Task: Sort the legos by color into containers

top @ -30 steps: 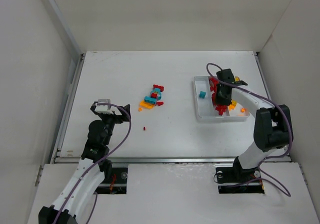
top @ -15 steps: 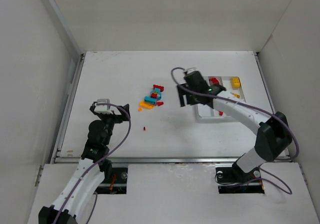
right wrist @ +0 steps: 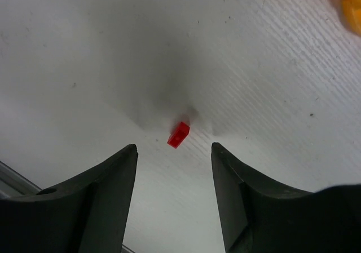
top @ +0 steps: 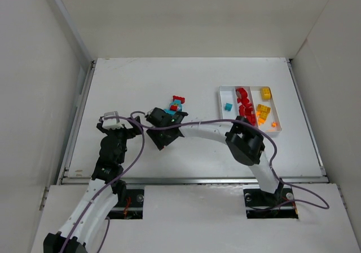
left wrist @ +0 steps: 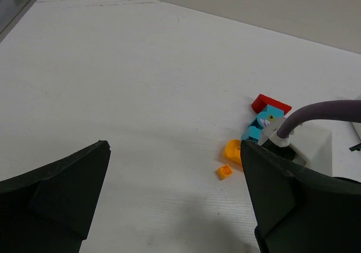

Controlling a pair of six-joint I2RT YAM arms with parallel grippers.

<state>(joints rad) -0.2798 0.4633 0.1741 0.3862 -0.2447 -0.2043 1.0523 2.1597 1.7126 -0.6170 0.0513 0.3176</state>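
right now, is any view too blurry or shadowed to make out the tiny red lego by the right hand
Right wrist view: the red lego is sharp ahead of the open right hand, a soft grey shadow beside it, no glare. Top external view: evenly lit, but that hand hides it.

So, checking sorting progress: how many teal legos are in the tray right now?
1: a single teal lego sits in the tray's leftmost compartment, seen from above. More teal lies in the loose pile on the table; some there may be hidden.
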